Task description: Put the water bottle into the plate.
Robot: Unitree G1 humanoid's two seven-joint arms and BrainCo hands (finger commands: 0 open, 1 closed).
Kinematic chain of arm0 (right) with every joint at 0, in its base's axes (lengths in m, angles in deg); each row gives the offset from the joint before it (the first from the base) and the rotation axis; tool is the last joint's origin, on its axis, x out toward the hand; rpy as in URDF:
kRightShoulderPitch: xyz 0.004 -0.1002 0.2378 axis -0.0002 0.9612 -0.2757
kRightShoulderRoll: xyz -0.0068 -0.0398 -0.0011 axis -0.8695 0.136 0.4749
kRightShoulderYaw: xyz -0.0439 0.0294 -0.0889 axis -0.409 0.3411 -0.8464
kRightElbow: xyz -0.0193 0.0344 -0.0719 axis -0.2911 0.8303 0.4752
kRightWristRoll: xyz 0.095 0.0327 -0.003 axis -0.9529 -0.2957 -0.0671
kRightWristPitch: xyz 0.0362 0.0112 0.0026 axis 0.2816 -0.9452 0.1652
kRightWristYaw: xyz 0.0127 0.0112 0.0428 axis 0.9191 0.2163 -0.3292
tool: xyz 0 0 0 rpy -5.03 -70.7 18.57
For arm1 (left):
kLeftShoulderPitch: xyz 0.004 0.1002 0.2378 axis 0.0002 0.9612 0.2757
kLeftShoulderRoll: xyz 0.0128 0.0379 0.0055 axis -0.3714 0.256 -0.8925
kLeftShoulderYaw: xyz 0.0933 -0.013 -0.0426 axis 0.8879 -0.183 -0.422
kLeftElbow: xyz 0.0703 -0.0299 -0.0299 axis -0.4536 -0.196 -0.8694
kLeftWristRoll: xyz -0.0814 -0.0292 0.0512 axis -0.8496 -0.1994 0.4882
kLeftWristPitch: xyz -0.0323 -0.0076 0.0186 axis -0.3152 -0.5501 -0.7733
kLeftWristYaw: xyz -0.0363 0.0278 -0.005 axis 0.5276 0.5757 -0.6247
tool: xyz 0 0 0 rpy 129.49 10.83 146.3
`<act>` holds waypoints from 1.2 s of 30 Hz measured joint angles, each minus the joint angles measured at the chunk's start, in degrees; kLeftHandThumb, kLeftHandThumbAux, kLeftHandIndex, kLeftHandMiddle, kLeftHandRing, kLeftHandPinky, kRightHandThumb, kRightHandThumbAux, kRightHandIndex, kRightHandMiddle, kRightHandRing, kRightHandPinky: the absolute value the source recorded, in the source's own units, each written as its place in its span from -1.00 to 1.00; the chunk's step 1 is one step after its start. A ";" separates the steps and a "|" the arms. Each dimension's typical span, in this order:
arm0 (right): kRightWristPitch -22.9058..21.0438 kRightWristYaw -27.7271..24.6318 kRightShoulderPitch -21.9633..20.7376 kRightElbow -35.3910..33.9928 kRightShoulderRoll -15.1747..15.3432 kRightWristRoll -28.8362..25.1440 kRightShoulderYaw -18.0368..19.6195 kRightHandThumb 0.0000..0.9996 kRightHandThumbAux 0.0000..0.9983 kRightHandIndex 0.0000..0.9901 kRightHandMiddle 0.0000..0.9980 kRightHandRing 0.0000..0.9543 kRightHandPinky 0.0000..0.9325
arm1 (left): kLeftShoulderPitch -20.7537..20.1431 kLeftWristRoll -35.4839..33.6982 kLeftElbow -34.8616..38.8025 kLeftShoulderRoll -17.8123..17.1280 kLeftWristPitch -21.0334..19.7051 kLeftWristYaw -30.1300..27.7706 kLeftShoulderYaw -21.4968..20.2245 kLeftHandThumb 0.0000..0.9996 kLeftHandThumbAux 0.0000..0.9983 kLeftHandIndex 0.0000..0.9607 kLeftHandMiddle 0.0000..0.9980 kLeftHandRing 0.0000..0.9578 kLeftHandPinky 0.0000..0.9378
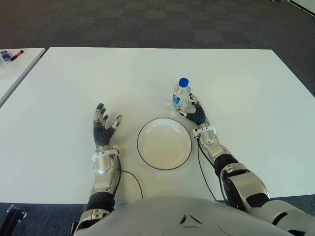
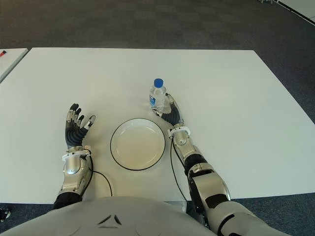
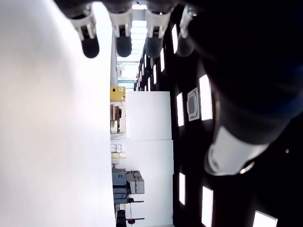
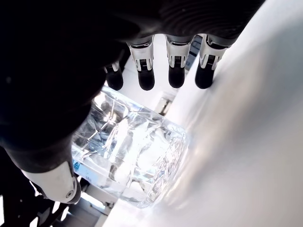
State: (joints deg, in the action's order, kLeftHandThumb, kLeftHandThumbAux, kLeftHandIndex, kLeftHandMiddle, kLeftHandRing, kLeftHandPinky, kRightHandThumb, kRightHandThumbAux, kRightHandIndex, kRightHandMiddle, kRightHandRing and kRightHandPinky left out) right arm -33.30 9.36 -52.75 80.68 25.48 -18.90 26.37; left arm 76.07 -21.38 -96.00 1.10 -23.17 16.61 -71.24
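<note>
A clear water bottle [image 1: 181, 94] with a blue cap stands upright on the white table [image 1: 246, 88], just beyond the right rim of the plate. The round white plate [image 1: 138, 143] with a dark rim lies near the table's front edge, nothing in it. My right hand [image 1: 193, 108] is at the bottle's right side. In the right wrist view its fingers [image 4: 173, 71] stay extended, with the bottle [image 4: 128, 156] between them and the thumb, not clasped. My left hand [image 1: 104, 123] shows to the left of the plate, fingers [image 3: 123, 42] spread and holding nothing.
A second white table [image 1: 19, 64] stands at the far left with markers [image 1: 15, 55] on it. Dark carpet [image 1: 147, 22] lies beyond the table's far edge. Thin black cables [image 1: 203, 172] run from both wrists toward the front edge.
</note>
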 measured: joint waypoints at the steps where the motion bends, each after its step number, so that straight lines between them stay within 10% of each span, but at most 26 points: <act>1: -0.36 0.00 -0.14 0.11 -0.22 -0.17 0.09 -0.90 0.43 -1.00 -1.00 -1.00 -1.00 | 0.02 0.00 0.03 0.00 0.00 0.00 0.00 -0.61 0.52 -0.87 -0.94 -1.00 -0.95; 36: -5.95 8.55 -5.16 6.31 -2.64 3.25 -2.71 -0.95 0.34 -1.00 -0.89 -0.86 -0.80 | 1.63 1.83 2.17 0.55 -1.81 0.03 0.21 -0.63 0.58 -0.89 -0.98 -1.00 -0.99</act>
State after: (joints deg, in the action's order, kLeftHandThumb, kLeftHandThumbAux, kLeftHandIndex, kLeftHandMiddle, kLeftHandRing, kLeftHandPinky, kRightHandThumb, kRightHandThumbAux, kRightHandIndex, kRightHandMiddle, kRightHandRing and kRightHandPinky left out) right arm -39.25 17.92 -57.91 86.99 22.85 -15.66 23.66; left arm 77.71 -19.55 -93.83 1.65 -24.98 16.64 -71.03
